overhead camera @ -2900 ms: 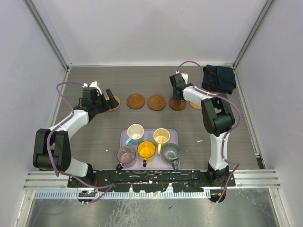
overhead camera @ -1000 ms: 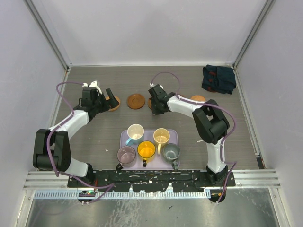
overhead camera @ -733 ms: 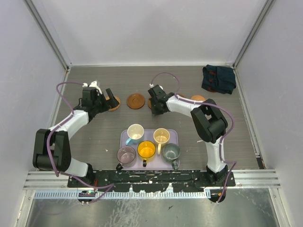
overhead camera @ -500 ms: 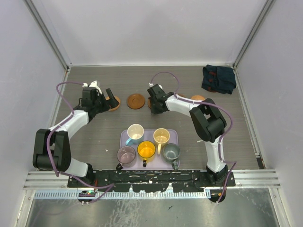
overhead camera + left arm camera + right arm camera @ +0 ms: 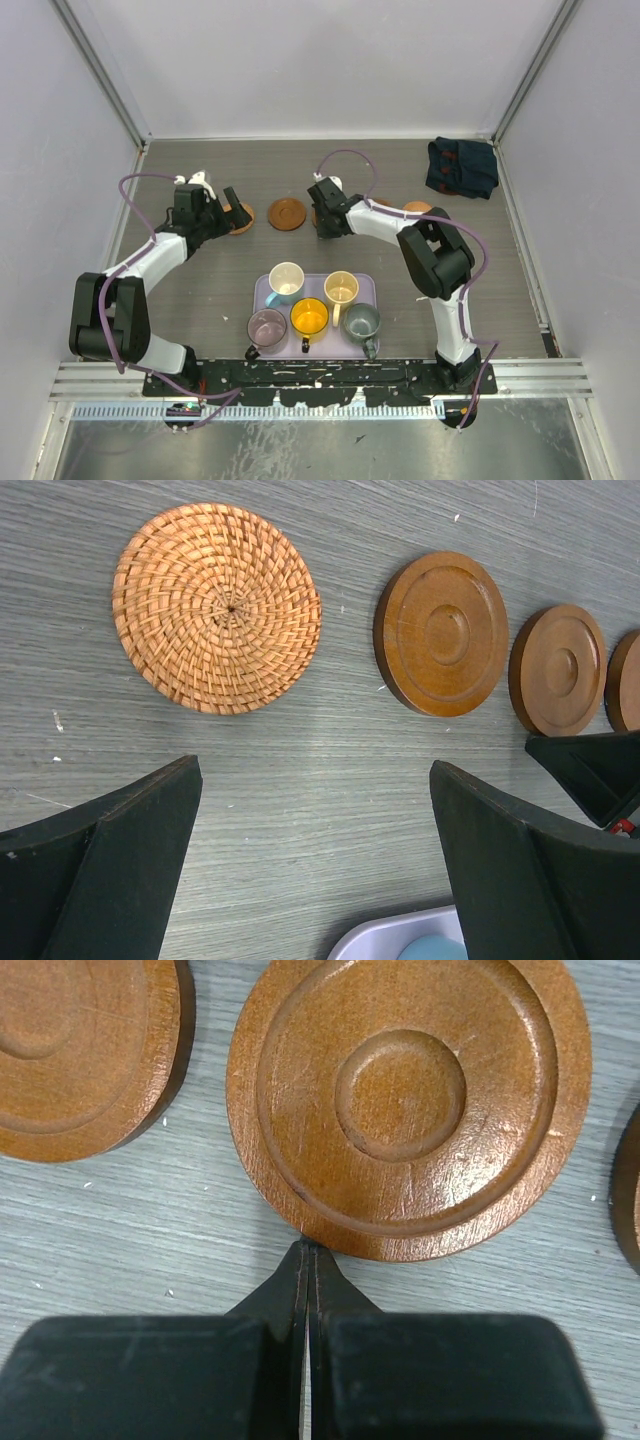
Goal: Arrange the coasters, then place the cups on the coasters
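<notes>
Four brown coasters show in the left wrist view: a woven one point(image 5: 215, 605), then wooden coasters point(image 5: 440, 630), point(image 5: 558, 668) and a sliver point(image 5: 625, 680). My left gripper point(image 5: 315, 780) point(image 5: 232, 203) hangs open over bare table just near of the woven coaster point(image 5: 241, 218). My right gripper point(image 5: 308, 1246) point(image 5: 325, 230) is shut and holds nothing. Its tip touches the near edge of the middle coaster point(image 5: 410, 1100), with neighbours either side point(image 5: 80, 1050). The cups stand on the lavender tray point(image 5: 370, 287): white-blue point(image 5: 286, 279), cream point(image 5: 341, 287), orange point(image 5: 309, 316), purple point(image 5: 266, 326), grey-green point(image 5: 361, 321).
A dark folded cloth point(image 5: 462, 166) lies at the back right corner. The right arm stretches across the right part of the coaster row, hiding some of it; two coasters peek out behind it. Walls close the table on three sides.
The right arm has swung left along the coaster row and crept a little further left in the last second, staying shut. The left arm has not moved.
</notes>
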Motion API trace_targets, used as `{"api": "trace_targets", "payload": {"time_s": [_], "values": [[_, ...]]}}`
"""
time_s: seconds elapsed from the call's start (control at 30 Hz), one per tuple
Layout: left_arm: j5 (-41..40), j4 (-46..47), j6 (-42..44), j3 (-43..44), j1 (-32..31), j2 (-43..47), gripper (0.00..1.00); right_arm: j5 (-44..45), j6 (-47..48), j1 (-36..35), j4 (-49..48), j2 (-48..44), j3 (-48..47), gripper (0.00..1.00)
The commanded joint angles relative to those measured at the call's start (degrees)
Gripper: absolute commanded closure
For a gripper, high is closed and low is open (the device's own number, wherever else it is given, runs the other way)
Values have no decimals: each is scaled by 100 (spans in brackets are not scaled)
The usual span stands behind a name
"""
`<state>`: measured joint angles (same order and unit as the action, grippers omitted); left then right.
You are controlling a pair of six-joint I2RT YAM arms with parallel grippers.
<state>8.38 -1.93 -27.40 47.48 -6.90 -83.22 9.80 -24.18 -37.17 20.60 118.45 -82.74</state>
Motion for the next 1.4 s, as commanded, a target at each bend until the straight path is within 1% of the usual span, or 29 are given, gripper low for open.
{"api": "trace_targets", "payload": {"time_s": [0.0, 0.2, 0.83, 1.13, 1.33, 1.37], "values": [[23, 299, 103, 19, -20, 122, 2, 470, -42, -5, -10, 56, -171, 99], [28, 306, 99, 9, -20, 109, 2, 607, -65, 3, 5, 103, -229, 99], [32, 319, 85, 37, -22, 71, 2, 514, -18, 25, 109, 45, -265, 99], [67, 303, 59, 97, -22, 102, 2, 390, 47, 26, 218, -316, -173, 99], [84, 282, 59, 133, -22, 134, 2, 318, 82, 4, 244, -1000, 118, 99], [85, 281, 59, 138, -22, 135, 2, 130, 87, 0, 251, -1113, 163, 99]]}}
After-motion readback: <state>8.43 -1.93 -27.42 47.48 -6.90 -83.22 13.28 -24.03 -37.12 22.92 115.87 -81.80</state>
